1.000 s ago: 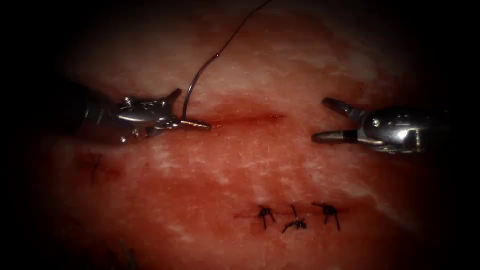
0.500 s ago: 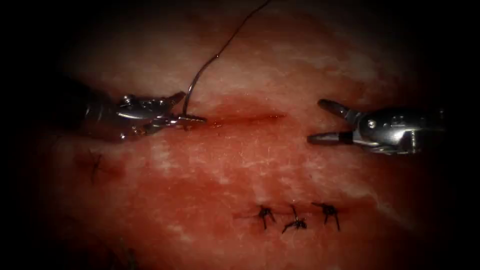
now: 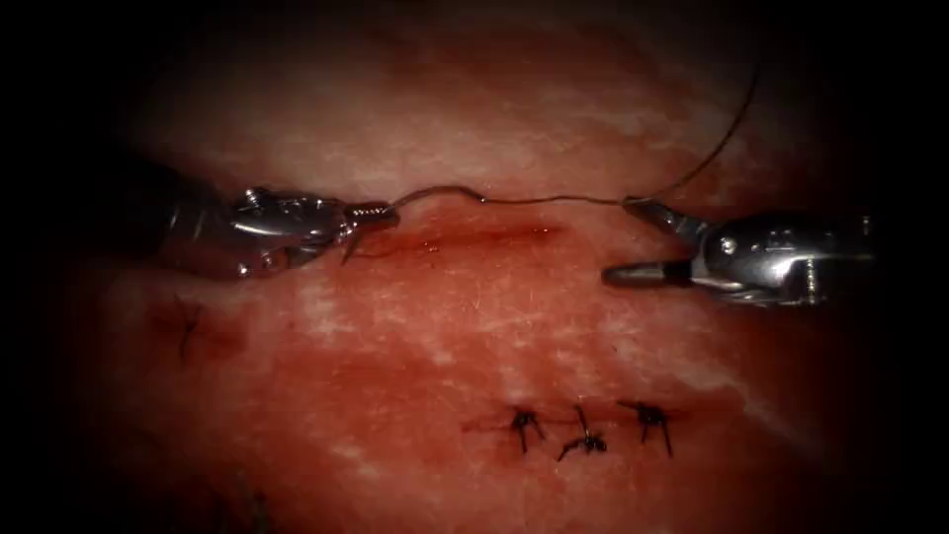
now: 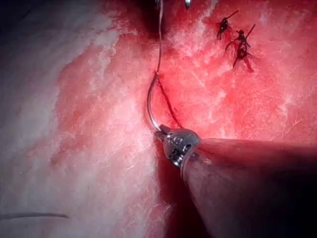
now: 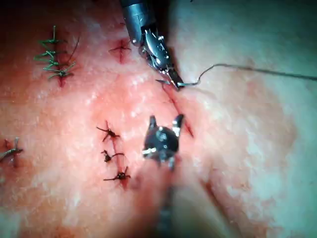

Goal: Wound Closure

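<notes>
The needle [image 3: 435, 193] was held just above the cut [image 3: 484, 235], its point turned down toward the tissue [image 3: 474, 326]. The left tool [image 3: 371, 213] had its fingers clamped partway along the curve, the needle's tip sticking out past them, at the cut's left end. From the other end the thread [image 3: 554, 201] ran rightward past the right tool [image 3: 638, 240], whose fingers stood apart, holding nothing. Older stitches [image 3: 583, 427] sat well below.

Left tool [image 3: 371, 218] jaws clamped; right tool [image 3: 633, 242] jaws spread.
</notes>
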Tool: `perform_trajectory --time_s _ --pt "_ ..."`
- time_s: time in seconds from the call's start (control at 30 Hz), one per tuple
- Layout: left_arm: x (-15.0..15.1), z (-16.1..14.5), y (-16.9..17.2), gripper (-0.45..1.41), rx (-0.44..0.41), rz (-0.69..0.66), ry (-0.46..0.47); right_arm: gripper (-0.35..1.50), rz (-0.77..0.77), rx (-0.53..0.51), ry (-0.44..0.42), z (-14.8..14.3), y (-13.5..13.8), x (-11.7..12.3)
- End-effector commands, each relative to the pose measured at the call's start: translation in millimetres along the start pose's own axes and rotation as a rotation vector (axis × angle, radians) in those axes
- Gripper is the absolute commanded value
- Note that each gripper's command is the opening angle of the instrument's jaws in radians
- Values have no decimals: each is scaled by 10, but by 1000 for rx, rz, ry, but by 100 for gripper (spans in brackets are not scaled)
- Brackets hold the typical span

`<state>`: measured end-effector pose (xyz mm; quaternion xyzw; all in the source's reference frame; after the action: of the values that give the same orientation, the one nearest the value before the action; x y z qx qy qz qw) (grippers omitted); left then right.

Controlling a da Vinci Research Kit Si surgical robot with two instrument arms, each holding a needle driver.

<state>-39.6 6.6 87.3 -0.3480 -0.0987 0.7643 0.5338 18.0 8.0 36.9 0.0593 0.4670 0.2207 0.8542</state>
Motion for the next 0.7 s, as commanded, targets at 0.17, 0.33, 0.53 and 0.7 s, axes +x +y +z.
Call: perform_trajectory --time_s 0.17,0.33,0.53,0.7 --pt "3 -9 12 -45 -18 -14 29 103 2 1 2 8 -7 -3" --pt "19 -28 28 -45 -71 -33 99 100 6 -10 24 12 -9 -1" --pt "39 -52 41 -45 -121 -95 200 101 36 -6 54 20 -16 5" --pt "52 -70 48 -45 -175 -177 284 96 44 -2 63 30 -23 10"
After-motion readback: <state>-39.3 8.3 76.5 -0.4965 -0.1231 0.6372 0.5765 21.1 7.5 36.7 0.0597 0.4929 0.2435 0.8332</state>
